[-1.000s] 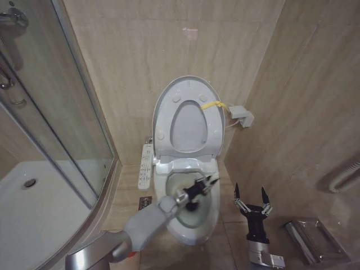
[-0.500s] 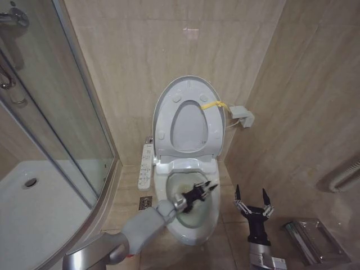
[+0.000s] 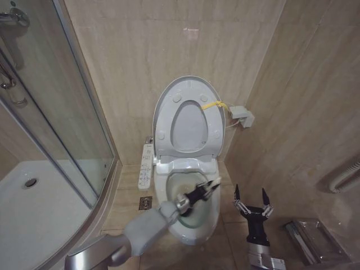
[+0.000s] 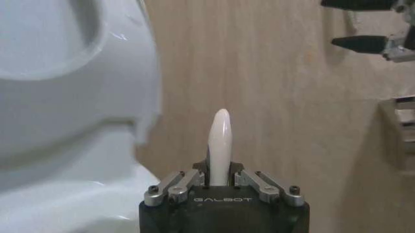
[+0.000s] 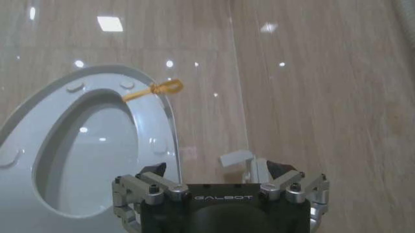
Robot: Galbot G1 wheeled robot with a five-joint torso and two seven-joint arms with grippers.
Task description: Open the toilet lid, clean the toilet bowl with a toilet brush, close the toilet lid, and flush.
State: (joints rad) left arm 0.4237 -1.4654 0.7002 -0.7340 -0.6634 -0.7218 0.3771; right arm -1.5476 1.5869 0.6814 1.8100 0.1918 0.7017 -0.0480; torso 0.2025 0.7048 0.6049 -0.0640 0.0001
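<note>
The left gripper (image 3: 206, 190) hangs over the toilet bowl (image 3: 209, 222), jaws clamped on the toilet brush (image 4: 218, 145); its white handle juts out past them, the bristle end probably below, hidden. Behind, the toilet lid (image 3: 169, 101) stands raised. The right gripper (image 3: 251, 198) waits beside the bowl, jaws wide.

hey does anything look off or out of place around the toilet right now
One oddity: a yellow strap is tied to the raised toilet lid at its edge. Otherwise nothing is spilled or broken. The left gripper holds the toilet brush over the toilet bowl; the right gripper waits open beside it.
</note>
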